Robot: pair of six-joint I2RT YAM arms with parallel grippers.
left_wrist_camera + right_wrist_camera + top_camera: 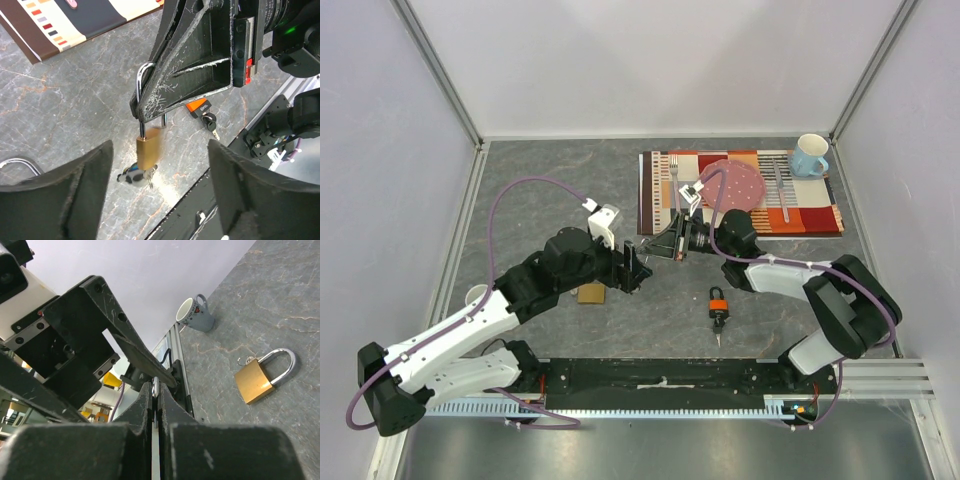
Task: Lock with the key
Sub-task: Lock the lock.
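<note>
A brass padlock (149,148) hangs in the air, blurred, by its silver shackle (141,82). My right gripper (156,386) is shut on that shackle, which shows as a sliver of metal between its fingers (190,75). Keys with a blue and white fob (134,175) dangle at the padlock's underside. My left gripper (160,145) is open, one finger on each side of the hanging padlock and short of it, touching nothing. From above, the left gripper (638,262) and right gripper (672,243) meet mid-table, and the held padlock is hidden there.
A second brass padlock (260,377) lies on the table (520,200) by the left arm (590,293). An orange padlock (718,300) with a key sits at front right. A striped placemat (740,195) holds cutlery and a pink plate. A blue mug (809,155) stands on its back right corner. A white cup (477,295) stands left.
</note>
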